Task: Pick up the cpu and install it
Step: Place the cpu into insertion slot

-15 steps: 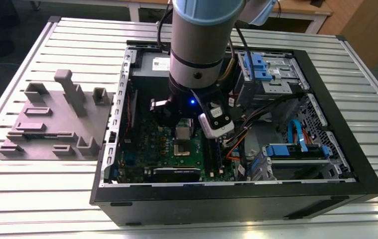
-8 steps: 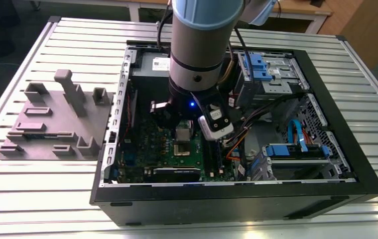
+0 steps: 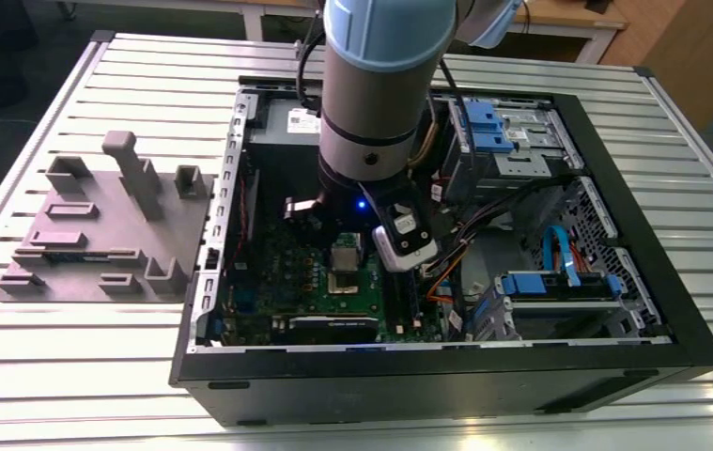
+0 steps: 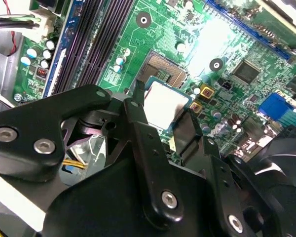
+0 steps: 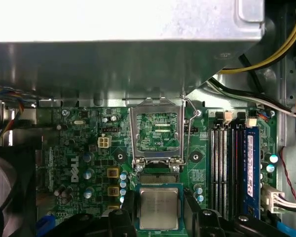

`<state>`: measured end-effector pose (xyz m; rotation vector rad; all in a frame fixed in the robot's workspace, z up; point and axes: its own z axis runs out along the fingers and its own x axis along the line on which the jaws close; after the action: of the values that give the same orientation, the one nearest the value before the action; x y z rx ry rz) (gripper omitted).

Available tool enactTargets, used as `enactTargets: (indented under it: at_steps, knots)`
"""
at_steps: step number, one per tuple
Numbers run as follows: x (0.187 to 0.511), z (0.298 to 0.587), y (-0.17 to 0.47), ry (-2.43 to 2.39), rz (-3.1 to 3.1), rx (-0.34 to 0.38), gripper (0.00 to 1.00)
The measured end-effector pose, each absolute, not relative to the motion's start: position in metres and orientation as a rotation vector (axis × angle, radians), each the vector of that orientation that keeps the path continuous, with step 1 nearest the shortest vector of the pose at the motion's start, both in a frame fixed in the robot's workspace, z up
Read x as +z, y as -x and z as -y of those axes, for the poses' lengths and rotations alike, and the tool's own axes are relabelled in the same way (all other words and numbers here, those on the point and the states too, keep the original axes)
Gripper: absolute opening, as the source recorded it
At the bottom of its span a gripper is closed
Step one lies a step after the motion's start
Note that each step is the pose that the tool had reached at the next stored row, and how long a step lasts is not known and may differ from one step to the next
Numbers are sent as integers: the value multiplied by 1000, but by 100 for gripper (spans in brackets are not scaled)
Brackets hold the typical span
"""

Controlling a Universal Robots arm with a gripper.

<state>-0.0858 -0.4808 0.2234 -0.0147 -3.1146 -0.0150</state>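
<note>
We see the black 2-fingered pincer [image 5: 159, 201] pinching the small, flat, square cpu [image 5: 159, 211] with its pale silver metal top, 1 dark finger [image 5: 129, 205] pressed on each of 2 opposite edges. In the second wrist view the cpu [image 4: 163, 103] hangs just beside the dark square socket [image 4: 164, 69], whose bed of contacts lies bare, so we judge it is not yet seated. The socket's thin metal bracket frame [image 5: 134, 133] stands tipped up and open. To do this step well, we think the cpu should stay level, its edges square to the socket. It should come straight down without sliding across the contacts, and the fingers should keep clear of the raised frame and its wire lever. The black, open-sided computer case [image 3: 457, 376] lies on the slatted aluminium desk [image 3: 105, 85]. It holds the green motherboard [image 5: 89, 148], a grey metal power-supply box [image 5: 113, 49], blue-fronted drive bays [image 3: 557, 287] and loose cables. Outside the case, on the exterior view's left, stands a grey-mauve plastic block with upright posts [image 3: 105, 235].
</note>
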Motion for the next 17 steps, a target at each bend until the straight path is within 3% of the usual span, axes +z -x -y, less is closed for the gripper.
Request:
enactTargets:
  at_steps: [10,17]
  knots:
    - [215,483,86,14,3115,-13,47]
    - [213,483,86,12,3117,26,47]
